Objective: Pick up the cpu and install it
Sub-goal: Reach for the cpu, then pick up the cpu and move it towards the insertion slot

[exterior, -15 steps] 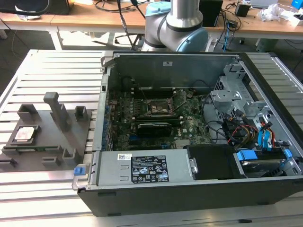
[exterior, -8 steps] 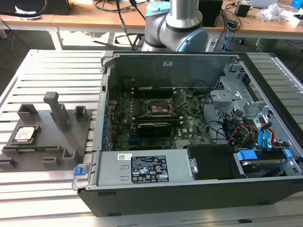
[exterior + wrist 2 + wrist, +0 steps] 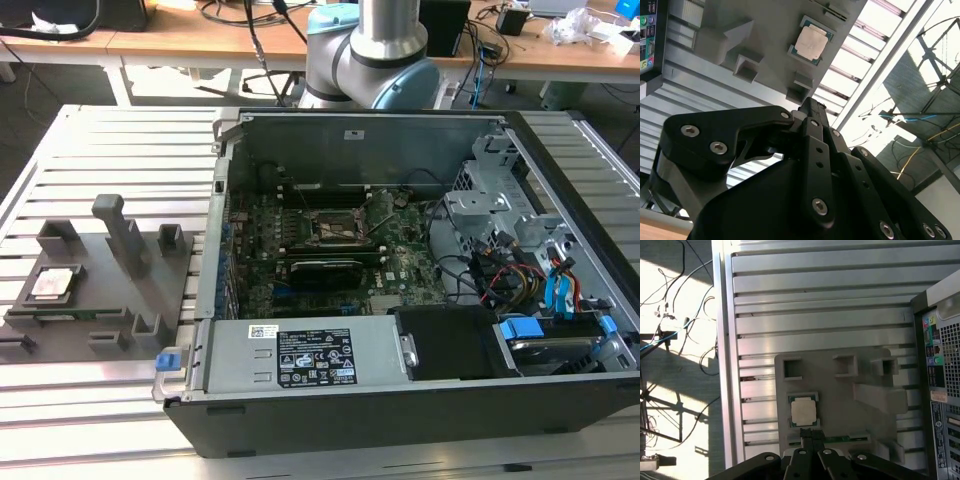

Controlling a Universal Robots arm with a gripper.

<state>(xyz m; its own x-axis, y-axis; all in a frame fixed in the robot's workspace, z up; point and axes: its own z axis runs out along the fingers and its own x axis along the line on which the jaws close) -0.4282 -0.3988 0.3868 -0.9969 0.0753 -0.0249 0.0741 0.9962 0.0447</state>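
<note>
One computer case (image 3: pixel 400 415) lies open on its side on the slatted table (image 3: pixel 110 150), closest to where I stand. Its power supply (image 3: pixel 300 355) runs along the near edge. Just beside the case, at the exterior view's left, sits a grey fixture (image 3: pixel 100 295) with several upright blocks. The cpu (image 3: pixel 55 283) lies flat in a square pocket of that fixture, shiny top up, with nothing touching it. In both wrist views the gripper (image 3: pixel 811 434) hangs above the fixture, clear of the chip. Its black fingers (image 3: pixel 811 125) are clenched together on nothing, and the cpu shows just past their tips. Deeper inside the case, the green motherboard (image 3: pixel 400 265) carries the black-framed socket (image 3: pixel 335 228) near its middle. Bundled wires and blue drive brackets (image 3: pixel 560 290) crowd the exterior view's right end of the case. Behind the case rises the arm (image 3: pixel 385 50), grey with a pale blue joint. Farthest back, a wooden desk (image 3: pixel 180 42) is strewn with cables.
</note>
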